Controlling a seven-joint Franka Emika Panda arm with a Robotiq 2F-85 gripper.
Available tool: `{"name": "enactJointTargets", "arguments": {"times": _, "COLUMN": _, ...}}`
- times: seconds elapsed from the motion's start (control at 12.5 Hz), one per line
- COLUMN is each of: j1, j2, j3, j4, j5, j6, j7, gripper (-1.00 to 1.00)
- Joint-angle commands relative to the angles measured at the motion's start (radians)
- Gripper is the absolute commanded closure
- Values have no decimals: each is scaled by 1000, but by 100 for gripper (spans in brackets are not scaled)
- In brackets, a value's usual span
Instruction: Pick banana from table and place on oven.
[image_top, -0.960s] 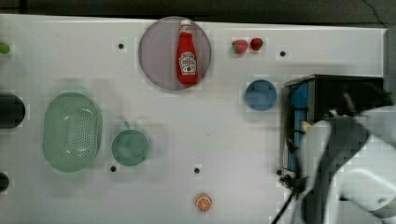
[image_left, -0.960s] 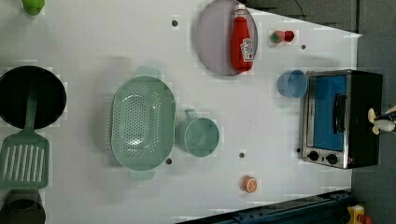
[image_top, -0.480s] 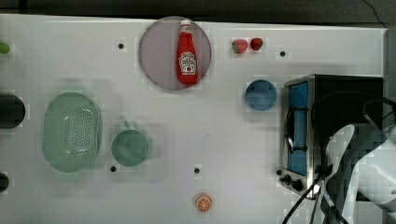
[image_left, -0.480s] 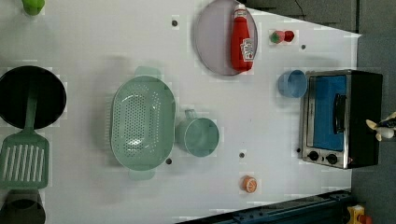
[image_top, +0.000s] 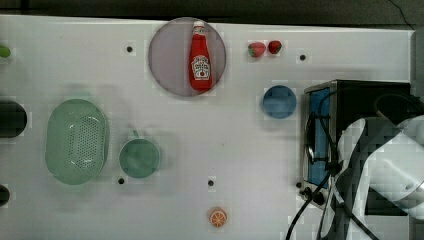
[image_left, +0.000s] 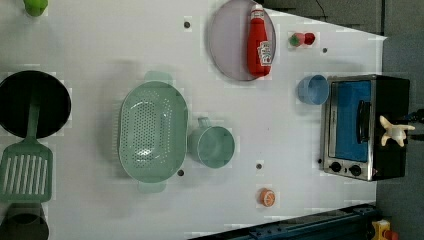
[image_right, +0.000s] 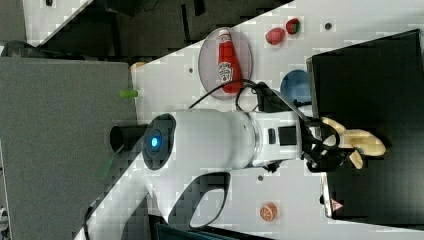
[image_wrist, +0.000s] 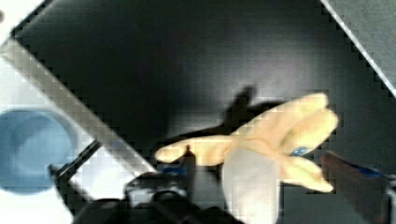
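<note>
Banana lies on the oven, gripper fingers spread apart beside it: placing step; next, lift clear.

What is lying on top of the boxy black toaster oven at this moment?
The pale yellow banana lies on the black top of the toaster oven, beside the robot's gripper. In the top view the white arm covers much of that surface, so the banana is hidden there.
</note>
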Motion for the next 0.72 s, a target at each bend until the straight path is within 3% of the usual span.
{"name": "enactJointTargets", "arguments": {"times": 0.08, "j1": 7, "j2": -90, "j3": -2, "j4": 94, "j5": -38, "j6": -31, "j7": -106, "gripper": -100}}
{"name": "enactJointTargets", "arguments": {"times": 0.32, "j1": 39, "j2": -185, "j3": 62, "j4": 174, "j5": -38, "j6": -305, "j7": -120, "gripper": -100}}
{"name": "enactJointTargets", "arguments": {"times": 0.48, "j1": 66, "j2": -247, "j3": 145, "j4": 186, "j5": -38, "j6": -413, "j7": 76, "gripper": -100}}
{"name": "enactJointTargets", "arguments": {"times": 0.72, "j1": 92, "j2": -304, "j3": 305, "j4": 176, "j5": -51, "j6": -443, "j7": 418, "gripper": -100}}
